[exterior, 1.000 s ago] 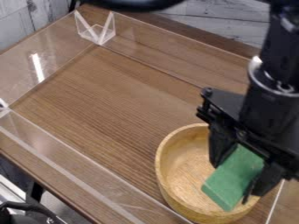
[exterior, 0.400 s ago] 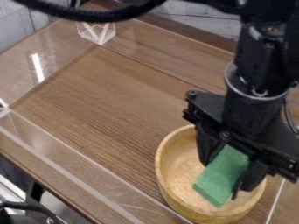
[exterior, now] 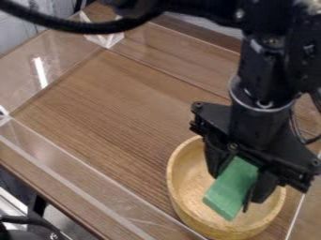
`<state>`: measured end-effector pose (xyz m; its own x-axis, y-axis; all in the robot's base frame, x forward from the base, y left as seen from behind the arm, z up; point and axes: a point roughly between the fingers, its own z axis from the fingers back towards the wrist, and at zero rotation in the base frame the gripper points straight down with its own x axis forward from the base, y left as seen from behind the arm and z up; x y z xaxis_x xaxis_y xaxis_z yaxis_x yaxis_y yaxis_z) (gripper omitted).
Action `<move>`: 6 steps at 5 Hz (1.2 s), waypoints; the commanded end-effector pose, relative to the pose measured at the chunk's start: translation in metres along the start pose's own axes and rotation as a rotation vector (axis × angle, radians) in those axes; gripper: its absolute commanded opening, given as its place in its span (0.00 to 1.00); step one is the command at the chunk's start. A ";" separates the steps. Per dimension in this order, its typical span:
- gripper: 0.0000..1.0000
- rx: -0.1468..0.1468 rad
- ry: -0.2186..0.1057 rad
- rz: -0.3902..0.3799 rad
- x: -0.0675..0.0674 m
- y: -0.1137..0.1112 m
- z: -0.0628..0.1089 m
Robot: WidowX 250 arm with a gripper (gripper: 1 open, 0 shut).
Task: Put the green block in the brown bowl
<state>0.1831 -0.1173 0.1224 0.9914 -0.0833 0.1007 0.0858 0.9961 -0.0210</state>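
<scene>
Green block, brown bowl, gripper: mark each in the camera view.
green block [exterior: 232, 190]: camera view, on its broad green face below the jaws.
brown bowl [exterior: 186, 209]: camera view, on the near-left rim.
gripper [exterior: 245, 169]: camera view, midway between its fingertips, shut on the block.

The dark wood-grain bench [exterior: 113, 103] lies bare to the left of and behind the round light-brown wooden bowl [exterior: 186, 195], leaving wide room to pass there. Clear plastic walls [exterior: 51, 141] fence its left and near edges. The black arm and its gripper [exterior: 241, 180], holding the bright green rectangular block [exterior: 231, 190], fill the space over the bowl's right half.
</scene>
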 end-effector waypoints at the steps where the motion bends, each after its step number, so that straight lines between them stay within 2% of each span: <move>1: 0.00 -0.026 -0.042 0.010 0.007 0.000 0.005; 6: 0.00 -0.054 -0.034 0.038 0.019 0.010 -0.015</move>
<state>0.1994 -0.1076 0.1009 0.9935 -0.0513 0.1012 0.0578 0.9964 -0.0621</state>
